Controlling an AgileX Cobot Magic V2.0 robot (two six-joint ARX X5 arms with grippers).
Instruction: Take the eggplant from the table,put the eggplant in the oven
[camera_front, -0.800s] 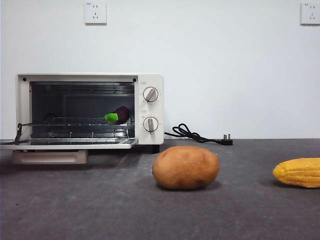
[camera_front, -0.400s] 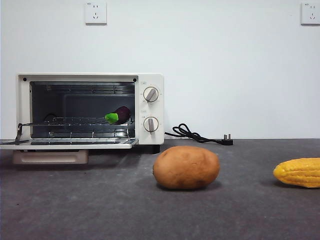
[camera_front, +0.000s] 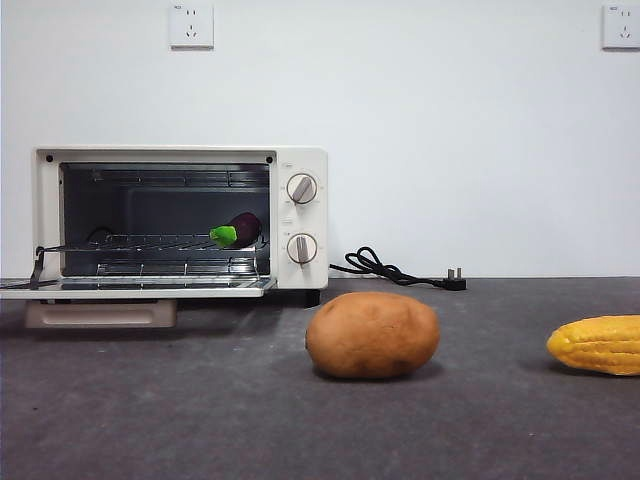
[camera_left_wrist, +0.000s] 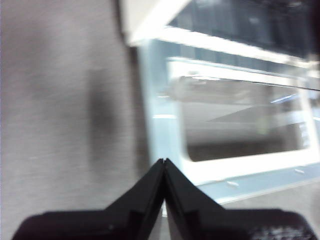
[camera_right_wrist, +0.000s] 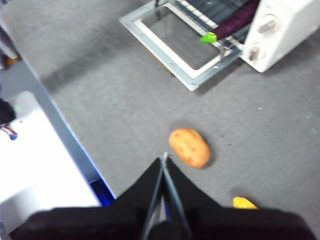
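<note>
Our left end effector (camera_left_wrist: 164, 165) has its two black jaws pressed together with nothing between them, and it hovers just above the oven's lowered glass door (camera_left_wrist: 240, 125). Our right end effector (camera_right_wrist: 164, 162) is likewise closed and empty, and hangs high above the counter (camera_right_wrist: 125, 105), well away from the oven (camera_front: 180, 218). Neither arm shows in the front view.

The eggplant (camera_front: 238, 231) lies on the wire rack (camera_front: 140, 243) inside the oven, towards the side with the two knobs (camera_front: 301, 189). Its long axis runs front to back, with the green stem end pointing out towards the open door. It lies beyond the door from our left end effector, the nearer of the two. We judge the eggplant placed, with only the door left open.

A potato (camera_front: 372, 334) and a corn cob (camera_front: 597, 344) rest on the counter, in front of the oven and to its knob side.
</note>
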